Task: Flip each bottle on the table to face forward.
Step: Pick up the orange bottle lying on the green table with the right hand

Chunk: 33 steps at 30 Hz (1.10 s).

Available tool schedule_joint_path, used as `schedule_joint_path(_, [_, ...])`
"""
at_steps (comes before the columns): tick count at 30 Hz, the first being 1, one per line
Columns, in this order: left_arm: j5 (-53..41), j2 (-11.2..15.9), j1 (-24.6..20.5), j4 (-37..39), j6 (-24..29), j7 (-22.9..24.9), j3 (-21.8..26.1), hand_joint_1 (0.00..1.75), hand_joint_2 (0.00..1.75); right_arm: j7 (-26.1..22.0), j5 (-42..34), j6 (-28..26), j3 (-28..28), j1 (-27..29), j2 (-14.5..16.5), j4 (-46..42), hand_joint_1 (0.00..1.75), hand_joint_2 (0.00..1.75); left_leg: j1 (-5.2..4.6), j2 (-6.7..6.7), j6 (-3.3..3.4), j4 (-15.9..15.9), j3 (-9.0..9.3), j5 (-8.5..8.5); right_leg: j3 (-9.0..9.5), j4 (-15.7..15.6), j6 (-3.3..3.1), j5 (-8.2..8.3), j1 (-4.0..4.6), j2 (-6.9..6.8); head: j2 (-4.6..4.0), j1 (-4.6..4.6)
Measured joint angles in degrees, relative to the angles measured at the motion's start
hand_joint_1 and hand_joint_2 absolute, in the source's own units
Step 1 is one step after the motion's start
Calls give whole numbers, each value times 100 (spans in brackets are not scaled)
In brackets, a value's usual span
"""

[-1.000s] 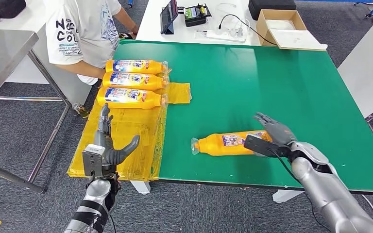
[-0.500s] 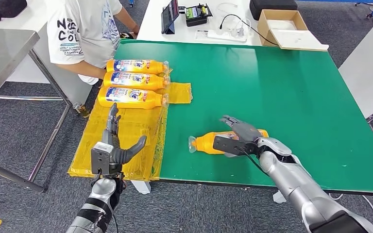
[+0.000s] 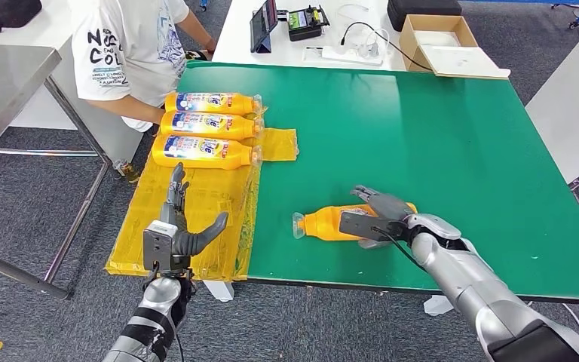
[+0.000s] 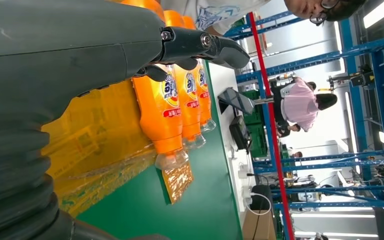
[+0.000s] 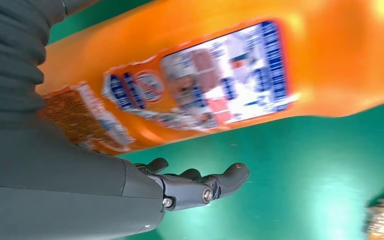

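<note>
An orange bottle [image 3: 319, 224] lies on its side on the green table [image 3: 437, 136], cap toward the left. My right hand [image 3: 381, 211] lies over its thicker end with fingers spread, touching it without closing round it. The right wrist view shows the bottle's [image 5: 220, 75] small-print label close beside my right hand [image 5: 200, 187]. Three more orange bottles [image 3: 209, 103] [image 3: 207, 125] [image 3: 203, 151] lie side by side on a yellow mat [image 3: 196, 211], blue-and-white labels up. My left hand [image 3: 175, 234] hovers open over the mat's near part, and the left wrist view shows its fingers [image 4: 200, 45] before those bottles [image 4: 162, 115].
A person in a white T-shirt [image 3: 128, 53] stands at the table's far left corner, close to the three bottles. A cardboard box [image 3: 437, 41], a tablet and cables sit on a white table behind. A steel table [image 3: 7, 83] stands on the left.
My right hand slid left along the lone bottle and now covers its label; the bottle shifted slightly left. My left hand barely moved over the mat.
</note>
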Motion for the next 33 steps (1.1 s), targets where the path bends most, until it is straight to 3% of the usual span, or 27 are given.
schedule_joint_path(9, [0,20,2,8,-1,32,0,0,175,114,-60,-11,117,-24,-187,2,0,175,0,0,0,0,1,0,0,0,0,0,1,0,0,1])
schedule_joint_path(21, [0,27,2,35,-10,49,-7,0,175,163,-84,30,285,-23,-215,7,2,175,0,1,0,0,2,0,0,0,0,0,1,0,0,1])
schedule_joint_path(22, [0,27,2,38,-10,49,-9,0,175,165,-84,31,302,-23,-213,10,12,175,0,1,0,0,2,0,1,0,0,0,1,0,0,1])
schedule_joint_path(23, [1,27,1,41,-10,50,-13,0,175,166,-85,33,319,-23,-211,15,32,175,0,1,0,0,3,0,1,0,0,0,1,1,0,1])
schedule_joint_path(25, [5,27,1,52,-10,49,-21,0,175,166,-92,33,351,-23,-202,31,99,175,0,1,0,0,4,0,1,0,0,0,1,1,0,1])
schedule_joint_path(26, [7,27,1,60,-10,49,-27,0,175,166,-96,32,367,-24,-194,41,125,175,0,2,0,0,5,0,1,0,0,0,1,1,0,1])
schedule_joint_path(27, [11,27,1,68,-10,48,-34,0,175,166,-98,30,382,-25,-187,51,141,175,0,2,0,0,6,0,2,0,0,0,1,1,0,1])
schedule_joint_path(31, [42,27,-1,90,-9,49,-45,0,175,166,-107,27,435,-47,-159,108,175,175,1,3,0,0,10,0,5,0,0,0,2,2,0,1])
schedule_joint_path(33, [49,27,-2,101,-7,48,-45,0,175,166,-120,32,455,-60,-154,135,175,175,1,3,0,0,11,0,7,0,0,0,2,2,0,2])
